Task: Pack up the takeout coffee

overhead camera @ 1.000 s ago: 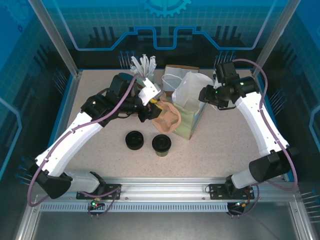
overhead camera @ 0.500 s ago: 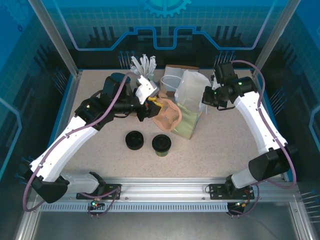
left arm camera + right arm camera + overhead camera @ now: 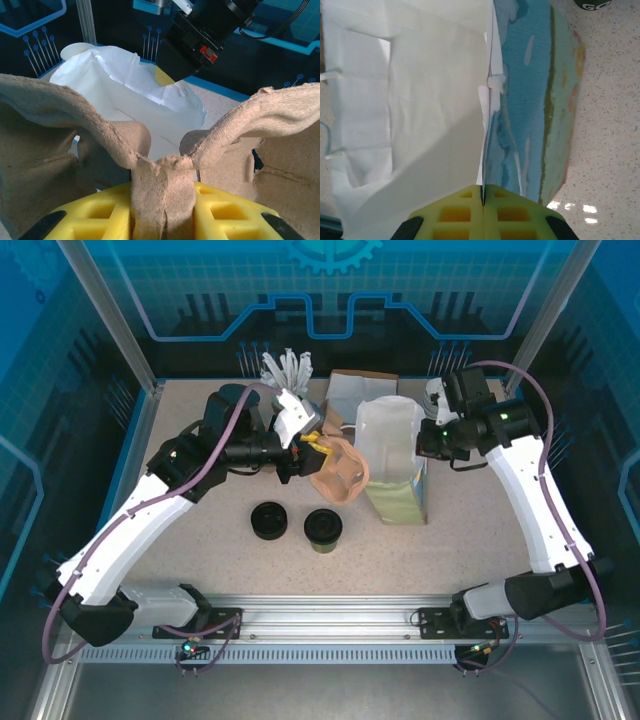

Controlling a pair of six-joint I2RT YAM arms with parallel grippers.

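- Tabletop (image 3: 470, 540) of pale speckled stone, edged in blue at the sides, with an aluminium rail along its near edge.
- Dark panels with blue-lit circuit patterns close in the back and both sides.
- A tall paper bag (image 3: 392, 455) stands right of the table's middle, white inside and green-blue outside, its mouth open.
- The takeout coffee (image 3: 323, 529) stands upright on the table near the middle, toward the near edge, black lid on.
- A squat stack of black lids (image 3: 268, 520) sits just to its left, not touching it.
- The left gripper (image 3: 312, 445) is clenched on a flap of a brown pulp cup carrier (image 3: 60, 150), held above the table beside the bag; the coffee stands on the near side of it, well apart.
- The right gripper (image 3: 482, 197) pinches the bag's top edge, fingers pressed together on the paper; the coffee stands to its left, beyond the bag and nearer the front edge.
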